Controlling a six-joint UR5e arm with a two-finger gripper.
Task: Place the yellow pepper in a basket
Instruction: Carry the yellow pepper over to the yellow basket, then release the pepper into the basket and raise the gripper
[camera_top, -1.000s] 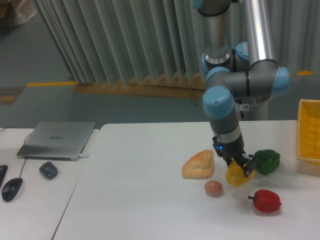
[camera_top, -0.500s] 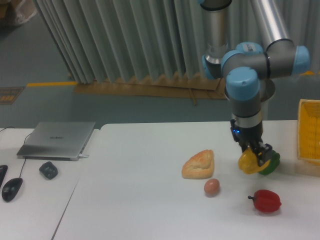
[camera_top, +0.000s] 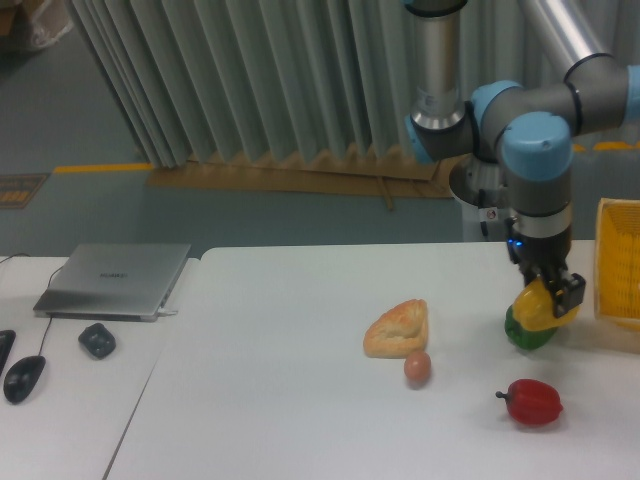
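Note:
The yellow pepper hangs in the air, glossy, held between the fingers of my gripper, which is shut on it. It sits in front of and just above the green pepper on the white table. The yellow basket with mesh sides stands at the right edge of the view, cut off by the frame, a short way right of the held pepper. The pepper's stem is hidden.
A red pepper lies near the table's front right. A bread roll and a small brown egg lie mid-table. A closed laptop, a dark object and a mouse sit at the left.
The arm has carried the yellow pepper up and to the right, from beside the egg to over the green pepper, closer to the basket. The egg has shifted slightly left.

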